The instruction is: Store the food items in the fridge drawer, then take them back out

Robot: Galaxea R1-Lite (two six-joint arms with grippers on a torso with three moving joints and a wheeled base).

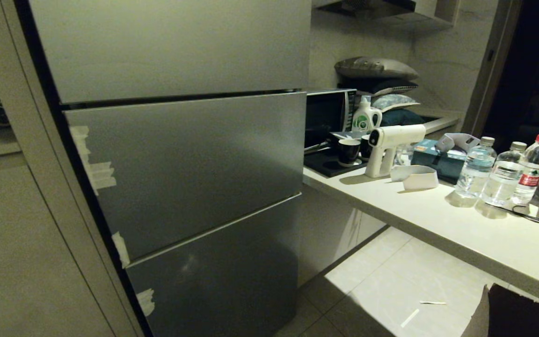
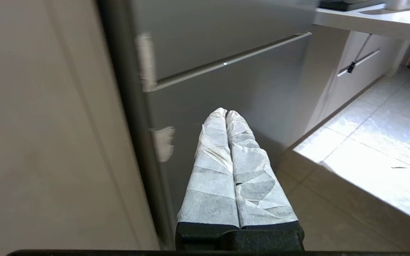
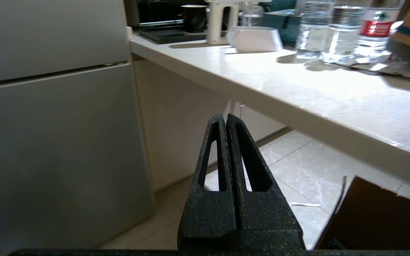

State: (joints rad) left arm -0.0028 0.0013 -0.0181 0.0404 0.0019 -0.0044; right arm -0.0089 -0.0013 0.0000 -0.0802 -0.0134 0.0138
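Observation:
The fridge drawer, the middle brushed grey panel with white tape scraps on its left edge, is closed flush between the top door and the lowest panel. No food items show in any view. In the left wrist view my left gripper, its fingers wrapped in white tape, is shut and empty, hanging low in front of the fridge's lowest panel. My right gripper, bare black, is also shut and empty, low beside the fridge and under the counter's edge. Neither arm appears in the head view.
A white counter runs right of the fridge with three clear water bottles, a white spray gun, a dark mug and a microwave. A brown cardboard box stands on the tiled floor at right.

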